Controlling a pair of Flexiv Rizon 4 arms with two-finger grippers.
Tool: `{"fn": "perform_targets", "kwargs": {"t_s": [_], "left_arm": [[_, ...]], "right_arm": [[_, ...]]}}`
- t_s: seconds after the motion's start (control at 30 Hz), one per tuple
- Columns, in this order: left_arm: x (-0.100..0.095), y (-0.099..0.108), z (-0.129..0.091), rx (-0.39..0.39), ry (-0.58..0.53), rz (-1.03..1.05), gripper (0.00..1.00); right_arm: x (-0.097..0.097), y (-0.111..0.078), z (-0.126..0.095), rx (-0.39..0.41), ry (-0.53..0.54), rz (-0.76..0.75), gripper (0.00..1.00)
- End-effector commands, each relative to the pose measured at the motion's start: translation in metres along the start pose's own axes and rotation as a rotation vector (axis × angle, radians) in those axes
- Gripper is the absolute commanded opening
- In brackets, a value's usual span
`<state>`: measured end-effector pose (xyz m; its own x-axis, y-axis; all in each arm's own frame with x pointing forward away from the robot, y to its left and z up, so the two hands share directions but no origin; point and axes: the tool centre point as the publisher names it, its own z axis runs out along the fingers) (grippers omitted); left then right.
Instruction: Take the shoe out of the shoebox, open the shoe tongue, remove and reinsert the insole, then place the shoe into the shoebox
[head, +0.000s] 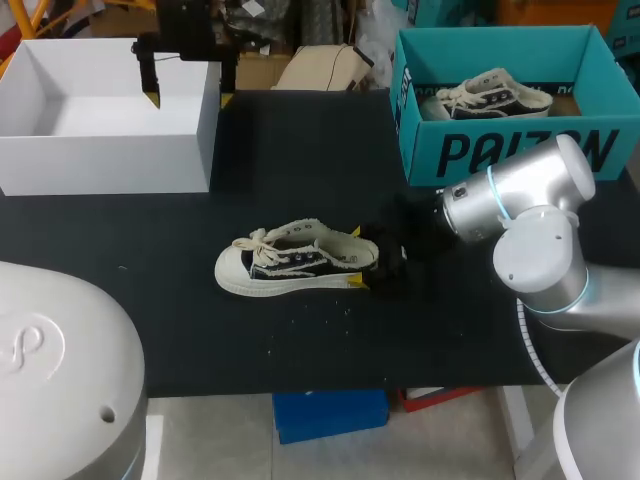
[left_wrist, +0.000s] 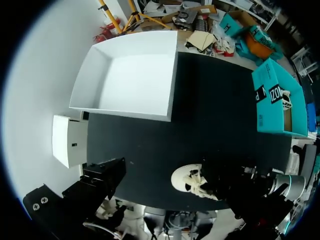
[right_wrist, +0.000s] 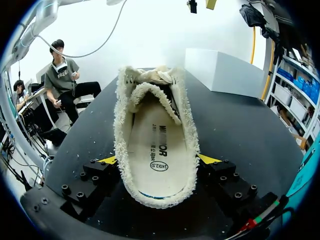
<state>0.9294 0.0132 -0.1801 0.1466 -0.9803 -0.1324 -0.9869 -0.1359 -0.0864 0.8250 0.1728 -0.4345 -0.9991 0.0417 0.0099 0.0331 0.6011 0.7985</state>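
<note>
A dark canvas shoe (head: 285, 262) with a white sole and laces lies on its sole in the middle of the black table, toe to the left. My right gripper (head: 355, 257) is at its heel, with one yellow tip against each side, shut on the shoe. In the right wrist view the shoe (right_wrist: 157, 145) runs ahead between the fingers (right_wrist: 107, 160), and the white printed insole (right_wrist: 159, 150) lies flat inside. My left gripper (head: 190, 98) hangs open and empty over the right wall of the white box at the back left. From the left wrist view the shoe (left_wrist: 192, 181) is far off.
A white open box (head: 100, 150) stands at the back left. A teal shoebox (head: 520, 150) at the back right holds a second shoe (head: 490, 95). Bare black table lies in front of and behind the shoe.
</note>
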Motion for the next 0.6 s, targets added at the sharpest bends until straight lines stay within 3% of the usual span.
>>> {"fn": "perform_targets", "kwargs": {"t_s": [0.03,0.37,0.6], "left_arm": [[-0.005,0.003,0.002,0.013,0.015,-0.001,1.00],[-0.005,0.003,0.002,0.013,0.015,-0.001,1.00],[0.020,0.039,0.007,0.047,-0.011,0.101,1.00]], "right_arm": [[-0.001,-0.004,0.006,0.001,-0.001,0.001,0.00],[-0.001,-0.004,0.006,0.001,-0.001,0.001,0.00],[-0.001,-0.004,0.006,0.001,-0.001,0.001,0.00]]}}
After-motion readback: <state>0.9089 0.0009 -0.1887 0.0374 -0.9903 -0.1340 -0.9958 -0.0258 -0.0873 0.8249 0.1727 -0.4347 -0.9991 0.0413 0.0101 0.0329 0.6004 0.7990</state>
